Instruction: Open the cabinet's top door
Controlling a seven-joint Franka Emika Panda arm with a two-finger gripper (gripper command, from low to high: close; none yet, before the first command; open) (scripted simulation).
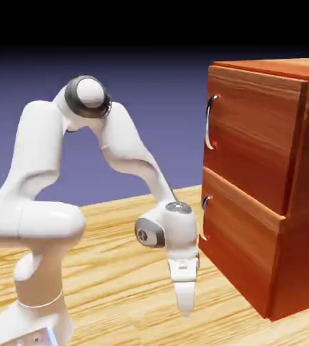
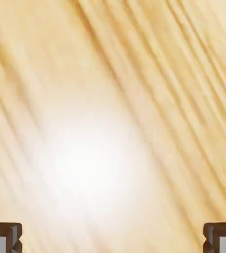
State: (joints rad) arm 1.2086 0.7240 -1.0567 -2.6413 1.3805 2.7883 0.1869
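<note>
Standing right — cabinet, beside end effector.

Bare tabletop below the gripper, cabinet to the exterior view's right.

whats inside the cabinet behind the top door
Can't be seen: the top door is shut and covers whatever the cabinet holds there. Only the door's outer face shows, with its curved silver handle.
</note>
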